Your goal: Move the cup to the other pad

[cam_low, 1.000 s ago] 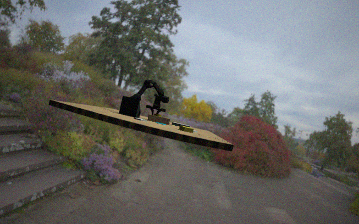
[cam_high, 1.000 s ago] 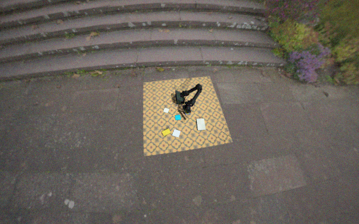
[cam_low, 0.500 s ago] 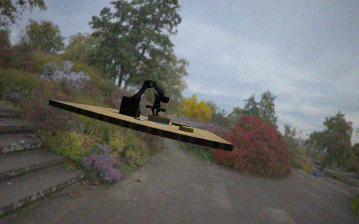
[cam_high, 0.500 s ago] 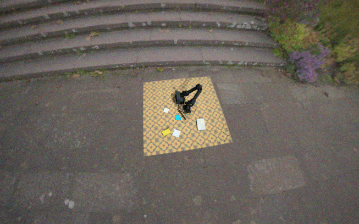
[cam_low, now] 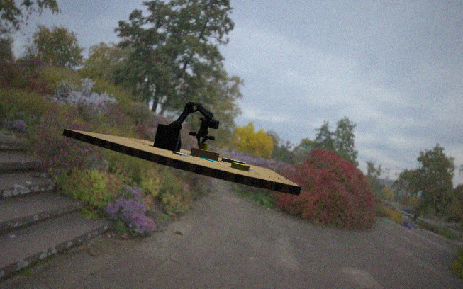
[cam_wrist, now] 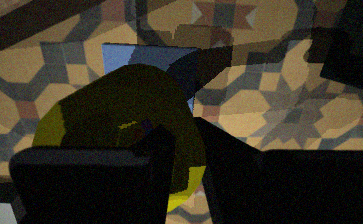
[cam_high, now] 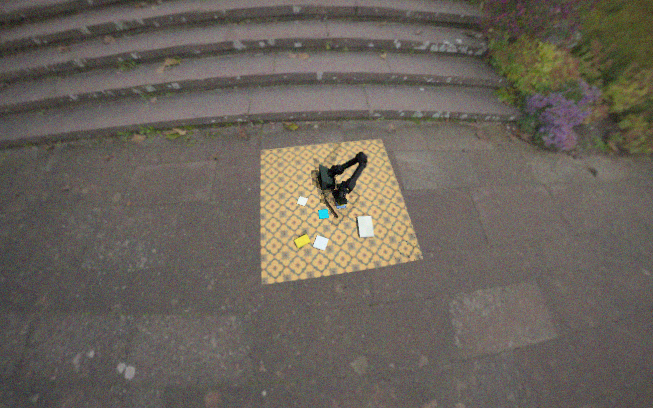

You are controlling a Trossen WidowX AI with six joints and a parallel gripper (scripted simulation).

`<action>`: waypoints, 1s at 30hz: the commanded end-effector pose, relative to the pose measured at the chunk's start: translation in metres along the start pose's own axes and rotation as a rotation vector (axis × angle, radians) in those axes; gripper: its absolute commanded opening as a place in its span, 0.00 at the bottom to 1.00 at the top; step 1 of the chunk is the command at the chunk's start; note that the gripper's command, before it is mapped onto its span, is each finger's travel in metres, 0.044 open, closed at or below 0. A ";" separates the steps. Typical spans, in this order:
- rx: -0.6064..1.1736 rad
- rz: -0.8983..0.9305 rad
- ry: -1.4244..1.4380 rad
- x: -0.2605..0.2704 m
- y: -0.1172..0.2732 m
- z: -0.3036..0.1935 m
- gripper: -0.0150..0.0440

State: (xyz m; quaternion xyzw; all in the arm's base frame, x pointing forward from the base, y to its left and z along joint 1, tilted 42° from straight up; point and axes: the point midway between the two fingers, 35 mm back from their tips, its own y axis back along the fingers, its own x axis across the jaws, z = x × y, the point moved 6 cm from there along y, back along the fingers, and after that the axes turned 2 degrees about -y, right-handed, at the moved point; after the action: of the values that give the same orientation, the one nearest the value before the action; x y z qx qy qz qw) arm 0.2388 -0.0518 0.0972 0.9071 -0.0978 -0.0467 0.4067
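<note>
Down at the near side of the arm's base, on the patterned yellow tabletop (cam_high: 288,263), the gripper (cam_wrist: 182,165) has its fingers pinched on the wall of the yellow cup (cam_wrist: 52,127) — one dark finger (cam_wrist: 154,142) reaches inside the cup, the other (cam_wrist: 232,155) sits outside it; the jaws stand narrow and are stopped by the cup wall between them. From the wrist view the cup appears over the corner of a blue pad (cam_wrist: 119,55), and a small dark marble or two shows in its shadowed bottom, though I cannot count them; whether the cup's base touches the pad or is just off it, I cannot tell from any of the views. From the side the cup (cam_low: 203,146) is a small yellow shape right under the gripper, low above the board.

By my reckoning the step in hand is the grasp itself, just made, with the carry not yet begun; the other pad is, I take it, the cyan square (cam_high: 323,213) a little way off toward the front-left of the cup's spot in the top view. Other flat pieces lie about — a white slab (cam_high: 365,226), a yellow block (cam_high: 301,240), two small white tiles (cam_high: 320,242) (cam_high: 301,200) — and a dark stick (cam_high: 330,206) lies between the cup and the cyan pad.

The next move calls for a straight lift, keeping the cup upright so the marbles stay in; then a slow, level carry over the stick; then a gentle lowering before the fingers part.
</note>
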 end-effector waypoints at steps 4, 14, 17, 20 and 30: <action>-0.006 0.006 0.004 0.002 0.026 0.001 0.25; -0.001 0.006 0.003 -0.001 0.052 0.000 0.25; 0.004 0.005 -0.003 -0.001 0.048 0.000 0.25; 0.004 0.005 -0.003 -0.001 0.048 0.000 0.25; 0.004 0.005 -0.003 -0.001 0.048 0.000 0.25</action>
State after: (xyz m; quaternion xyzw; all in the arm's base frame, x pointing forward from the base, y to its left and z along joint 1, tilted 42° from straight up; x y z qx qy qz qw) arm 0.2308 -0.0827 0.1327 0.9078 -0.1000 -0.0465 0.4046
